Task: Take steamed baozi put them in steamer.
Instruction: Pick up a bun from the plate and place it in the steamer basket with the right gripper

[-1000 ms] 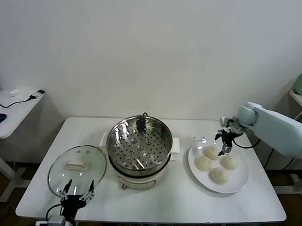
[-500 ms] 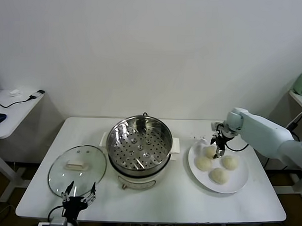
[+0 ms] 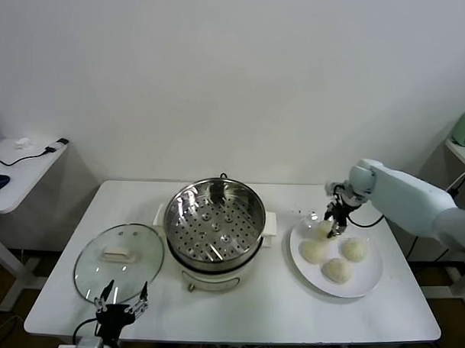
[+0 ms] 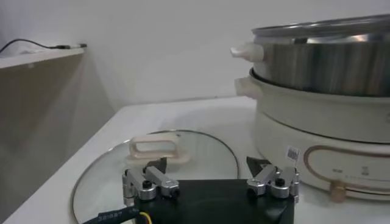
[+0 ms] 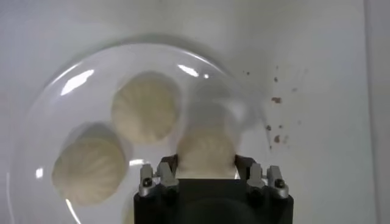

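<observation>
Right tool (image 3: 330,228): above the far edge of the plate (image 3: 366,282), closed only partway around one baozi (image 5: 206,155); the wrist view shows the bun filling the gap between the two fingers (image 5: 159,176), and it looks just lifted off the plate.
Left tool (image 3: 121,306): parked low at the near edge of the bench (image 3: 289,313), in front of the glass lid (image 3: 119,262), jaws spread wide and holding nothing.
Other baozi: three remain on the plate (image 3: 314,251), close together, to the right of the steamer.
Steamer (image 3: 215,223): middle of the bench, lid off, perforated tray bare; no bun inside.
Step in hand: by my reading, the first bun is being picked up for the carry across to the pot.
Risk, squeeze: the dough looks soft; too hard a pinch could dent or tear it, too light a hold could let it slip out on the way.
Risk, sticking: the bun could cling to a finger on release and land off-centre.
Risk, rim: a low carry could knock the bun against the steamer's raised steel wall or its near handle (image 3: 270,223).
Risk, neighbours: the next descent could nudge the buns lying close together on the plate.
</observation>
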Tool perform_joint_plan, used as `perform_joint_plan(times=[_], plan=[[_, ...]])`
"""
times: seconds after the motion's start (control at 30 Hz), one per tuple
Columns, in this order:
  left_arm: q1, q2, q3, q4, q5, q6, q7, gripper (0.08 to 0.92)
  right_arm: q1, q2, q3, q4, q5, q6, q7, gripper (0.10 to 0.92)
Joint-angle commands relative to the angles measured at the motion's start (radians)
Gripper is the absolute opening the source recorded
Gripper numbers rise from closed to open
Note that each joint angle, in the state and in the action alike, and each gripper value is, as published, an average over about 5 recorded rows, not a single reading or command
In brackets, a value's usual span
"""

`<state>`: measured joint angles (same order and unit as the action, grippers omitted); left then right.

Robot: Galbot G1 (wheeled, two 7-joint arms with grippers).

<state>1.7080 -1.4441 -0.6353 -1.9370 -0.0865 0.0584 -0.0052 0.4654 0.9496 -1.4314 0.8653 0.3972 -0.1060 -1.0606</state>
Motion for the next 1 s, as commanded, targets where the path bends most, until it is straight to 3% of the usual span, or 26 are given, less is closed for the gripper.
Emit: perform_joint_plan(times=[0.03,0.3,0.53,0.73,1.0], plan=[[0.005,0.001,0.0,-0.027,0.0,0.002,0.0,0.823,0.326,-0.033,-0.192,0.213,0.112,0.017,-0.036,0.639],[0.017,0.005,0.001,-0.053,-0.001,0.001,-0.004,0.823,0.634,0.089,-0.244,0.501,0.2,0.155,-0.058,0.637],[0.026,-0.002,0.012,-0.068,0.004,-0.001,-0.011,0.823,0.574,0.283,-0.174,0.572,0.169,0.326,-0.081,0.636],[0.037,-0.008,0.017,-0.074,0.005,-0.008,-0.02,0.823,0.416,0.392,-0.121,0.484,-0.067,0.547,-0.079,0.636],[0.046,-0.007,0.015,-0.075,0.007,-0.012,-0.025,0.823,0.149,0.487,0.01,0.184,-0.465,0.792,-0.034,0.636]])
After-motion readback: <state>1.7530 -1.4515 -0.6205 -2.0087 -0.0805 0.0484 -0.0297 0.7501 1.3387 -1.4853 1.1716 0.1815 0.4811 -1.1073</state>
